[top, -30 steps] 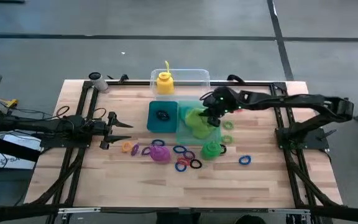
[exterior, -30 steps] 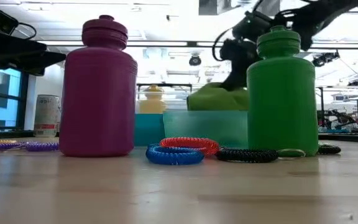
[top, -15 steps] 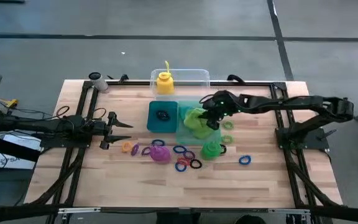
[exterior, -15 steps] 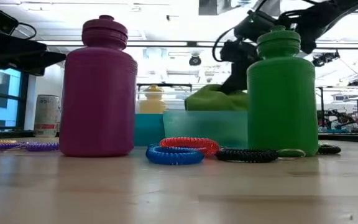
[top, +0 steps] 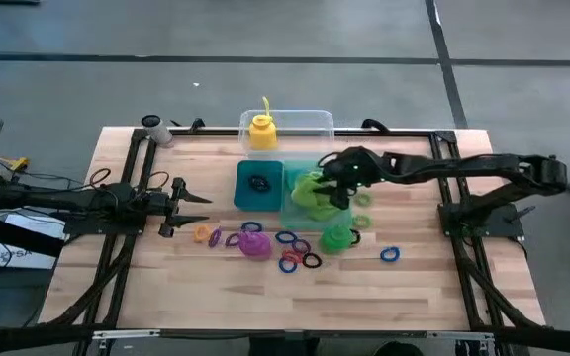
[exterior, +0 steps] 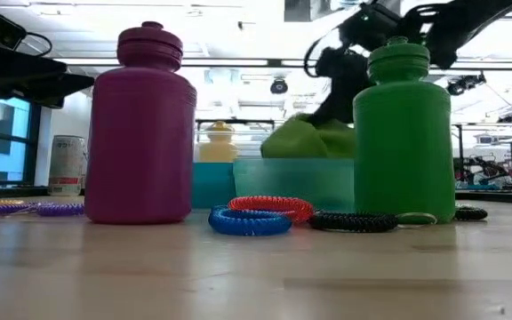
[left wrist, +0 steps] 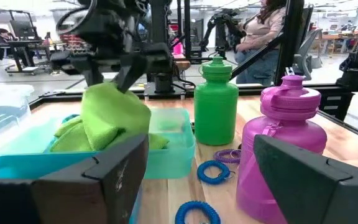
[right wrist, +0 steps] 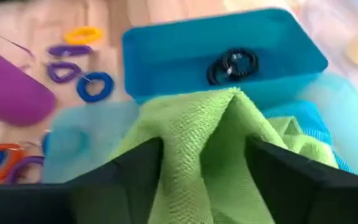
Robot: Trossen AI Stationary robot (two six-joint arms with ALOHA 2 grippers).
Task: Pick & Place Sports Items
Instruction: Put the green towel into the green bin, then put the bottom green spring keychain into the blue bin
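Observation:
My right gripper (top: 330, 193) stands open over the teal tray's lighter compartment (top: 287, 213), slanting down. A lime-green cloth (right wrist: 210, 143) rises in a bunched peak between its fingers and lies on a teal cloth (right wrist: 303, 121) in that compartment. A black ring (right wrist: 232, 64) lies in the darker compartment (top: 241, 188). A green bottle (top: 336, 237) and a purple bottle (top: 255, 243) stand upright on the table in front of the tray. The yellow bottle (top: 261, 131) stands in the clear tub (top: 310, 121). My left gripper (top: 201, 198) waits open at the table's left. My right gripper has its fingers (right wrist: 135, 171) on either side of the lime-green cloth's raised fold (right wrist: 232, 102), coming slanting down from the table's right. Whether they still touch the cloth I cannot tell. The cloth's lower part (left wrist: 114, 124) rests in the tray.
Several small coil rings (top: 295, 257) lie scattered on the wood around the two bottles, with a blue one (top: 390, 254) farther right and purple and orange ones (top: 211, 235) to the left. A can (top: 151, 125) stands at the far left corner.
My right gripper has moved a little toward the table's left, over the tray, carrying the lime-green cloth with it. The cloth now sits bunched higher and farther left in the lighter compartment.

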